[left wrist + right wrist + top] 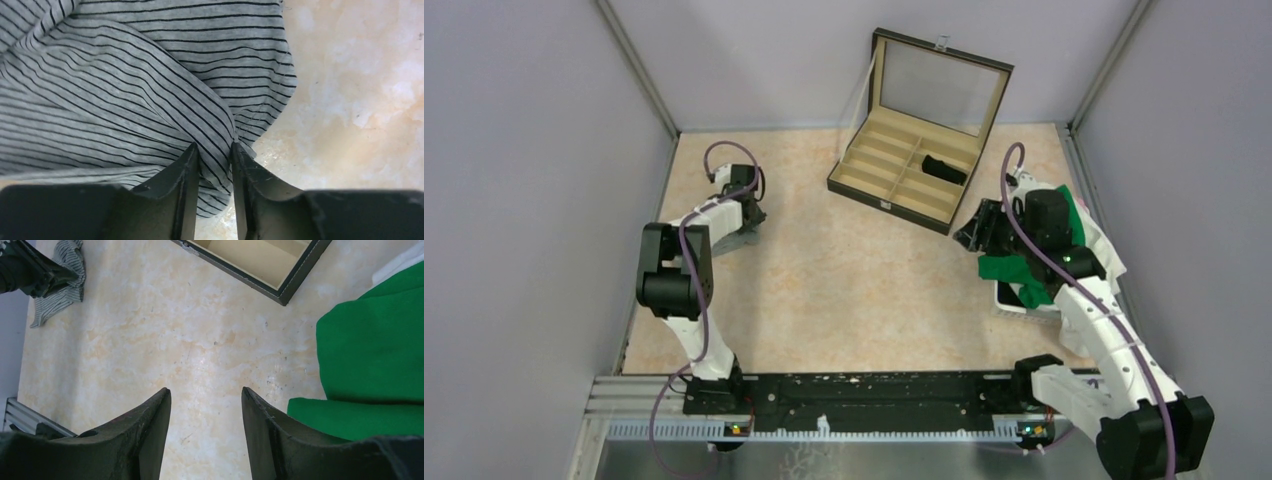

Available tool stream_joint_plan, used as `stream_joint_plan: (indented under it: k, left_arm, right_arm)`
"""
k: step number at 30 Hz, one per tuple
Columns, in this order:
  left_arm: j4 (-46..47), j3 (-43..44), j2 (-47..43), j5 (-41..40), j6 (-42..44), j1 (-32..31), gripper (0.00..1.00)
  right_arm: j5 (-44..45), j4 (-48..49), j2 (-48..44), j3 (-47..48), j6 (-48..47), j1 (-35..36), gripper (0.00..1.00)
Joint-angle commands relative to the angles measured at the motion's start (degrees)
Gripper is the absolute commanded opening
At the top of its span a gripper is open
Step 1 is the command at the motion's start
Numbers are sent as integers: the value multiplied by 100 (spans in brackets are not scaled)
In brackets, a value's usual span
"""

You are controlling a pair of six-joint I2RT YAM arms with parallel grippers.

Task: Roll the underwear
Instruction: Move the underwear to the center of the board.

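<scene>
Lying bunched on the left side of the surface, the striped grey underwear is mostly hidden beneath the left hand from above. That hand's narrowed fingers pinch a fold of it. A black roll sits in the case. The right hand hangs half open, holding nothing, beside green cloth.

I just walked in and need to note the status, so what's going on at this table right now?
The left pincer is pinching a fold of the grey striped underwear, which lies on the table. The right pincer hangs open above the table beside a green garment, holding nothing. The compartmented case stands open with one black rolled piece in a compartment.
</scene>
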Motion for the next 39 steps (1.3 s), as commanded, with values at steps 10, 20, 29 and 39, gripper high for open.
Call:
stream_joint_plan:
  k: [10,20,29,39]
  left_arm:
    - [603,-727,-497,1274,207,-1596,0]
    - [566,-2581,-1677,1349,-742,-4317,0]
    - [-536,-3022,-3835,688,-1443,-5313,52]
    - [-995,-2878,-5324,-204,-1215,-4110,76]
  right_arm:
    - [71,-147,-765,-152,-295,-2,50]
    - [16,-230,-828,-347,-505,-2,51]
    - [-129,-43,-627,-491,-456,-1,52]
    - [-50,250,400,47,-276,1046,52]
